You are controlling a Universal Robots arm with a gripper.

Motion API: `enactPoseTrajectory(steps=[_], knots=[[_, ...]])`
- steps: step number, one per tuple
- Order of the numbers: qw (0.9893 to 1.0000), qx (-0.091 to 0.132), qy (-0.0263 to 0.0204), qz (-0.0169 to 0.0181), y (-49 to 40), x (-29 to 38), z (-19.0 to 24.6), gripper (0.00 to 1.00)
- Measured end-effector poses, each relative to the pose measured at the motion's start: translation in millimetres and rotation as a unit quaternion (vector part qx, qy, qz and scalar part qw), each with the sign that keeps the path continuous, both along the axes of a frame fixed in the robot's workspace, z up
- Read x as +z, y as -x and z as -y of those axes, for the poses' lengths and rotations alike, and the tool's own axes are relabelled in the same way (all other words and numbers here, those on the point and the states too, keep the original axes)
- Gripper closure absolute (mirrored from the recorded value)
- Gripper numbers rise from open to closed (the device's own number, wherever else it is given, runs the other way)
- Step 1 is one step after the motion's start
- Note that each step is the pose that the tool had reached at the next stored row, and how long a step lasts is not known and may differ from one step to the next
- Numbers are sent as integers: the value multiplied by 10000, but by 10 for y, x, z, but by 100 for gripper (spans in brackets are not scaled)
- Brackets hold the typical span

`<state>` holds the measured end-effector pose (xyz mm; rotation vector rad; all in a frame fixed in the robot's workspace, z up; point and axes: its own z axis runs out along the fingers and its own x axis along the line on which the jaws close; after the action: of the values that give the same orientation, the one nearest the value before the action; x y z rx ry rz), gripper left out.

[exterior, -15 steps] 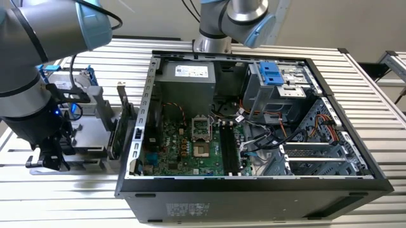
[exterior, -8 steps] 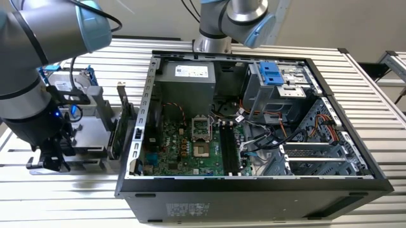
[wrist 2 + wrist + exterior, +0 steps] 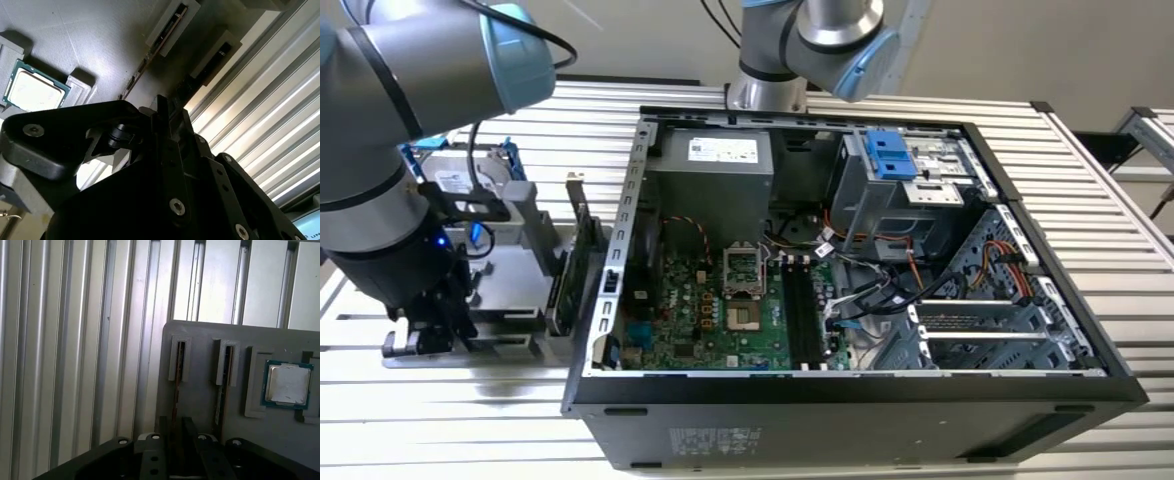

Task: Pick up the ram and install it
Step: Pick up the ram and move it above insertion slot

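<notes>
The arm (image 3: 374, 170) reaches down over the grey tray (image 3: 200, 340). Its claw (image 3: 177, 422) straddles the ram (image 3: 176, 397) standing on edge — clamped or loose, I cannot tell.

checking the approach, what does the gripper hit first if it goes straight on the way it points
Probably the ram, standing on edge in a slot of the grey tray, right ahead of the gripper in the first wrist view; the gap is unclear.

Both wrist views ride close behind hand (image 3: 176, 429) (image 3: 169, 114), sharing grey tray (image 3: 200, 340) (image 3: 100, 40) and processor (image 3: 286, 385) (image 3: 32, 90) just beyond it. Exterior view looks down from high on bench (image 3: 1121, 200), with computer case (image 3: 854, 410) beside hand.
</notes>
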<state>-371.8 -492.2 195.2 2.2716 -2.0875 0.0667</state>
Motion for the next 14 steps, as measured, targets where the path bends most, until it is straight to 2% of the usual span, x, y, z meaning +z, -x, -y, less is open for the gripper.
enactPoseTrajectory(steps=[7,13,14], knots=[[10000,0,-36,15,0,-22,6,0],[10000,0,-38,15,0,-23,6,0],[10000,0,-38,15,0,-23,6,100]])
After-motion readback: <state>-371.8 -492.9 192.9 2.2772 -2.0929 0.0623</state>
